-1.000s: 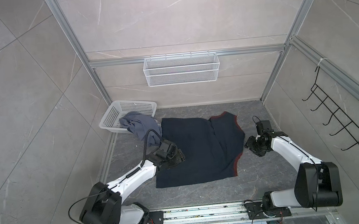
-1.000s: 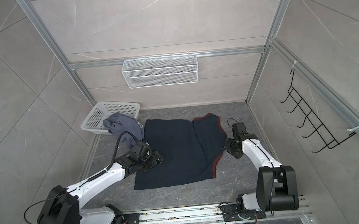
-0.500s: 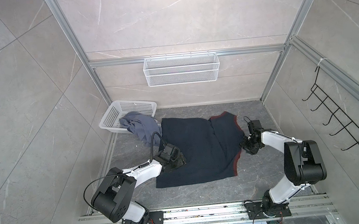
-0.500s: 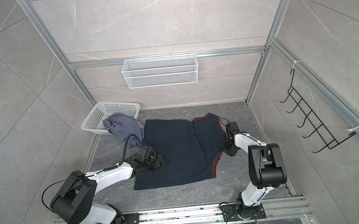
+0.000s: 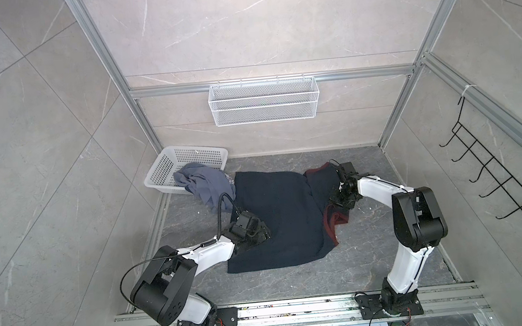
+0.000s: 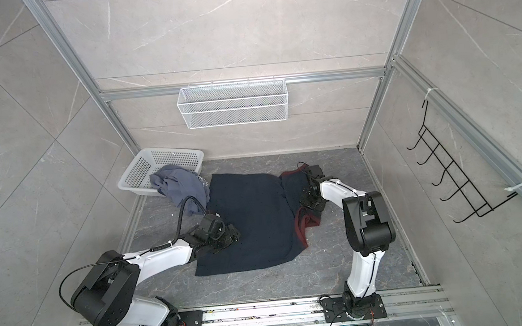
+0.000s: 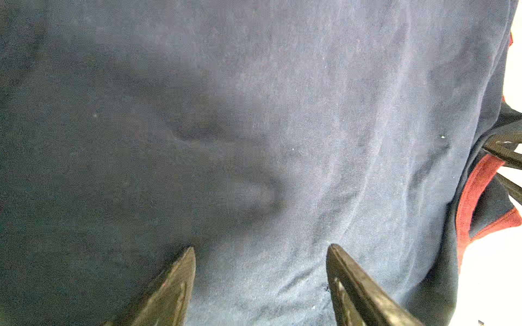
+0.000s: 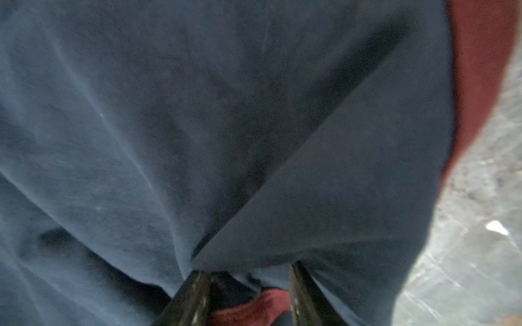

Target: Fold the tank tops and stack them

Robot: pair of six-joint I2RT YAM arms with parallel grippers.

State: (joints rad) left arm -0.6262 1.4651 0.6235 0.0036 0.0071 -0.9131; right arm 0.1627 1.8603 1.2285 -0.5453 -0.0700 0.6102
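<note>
White plastic basket (image 5: 169,165) on grey floor (image 5: 374,257); wire shelf (image 5: 264,102) and hook rack (image 5: 496,178) wall-mounted.

Dark navy tank top (image 5: 277,214) trimmed in dark red; slate blue-grey tank top (image 5: 205,183) with white print; white perforated basket (image 5: 169,165); grey marbled floor (image 5: 295,280).

White printed letters "TS" are showing on the crumpled slate blue-grey cloth tank top (image 5: 205,183), at its three-o'clock edge beside the dark navy cloth top (image 5: 277,214).

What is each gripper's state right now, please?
Left gripper: open, holding nothing, over the navy tank top.
Right gripper: part open around that top's red-trimmed edge.
</note>
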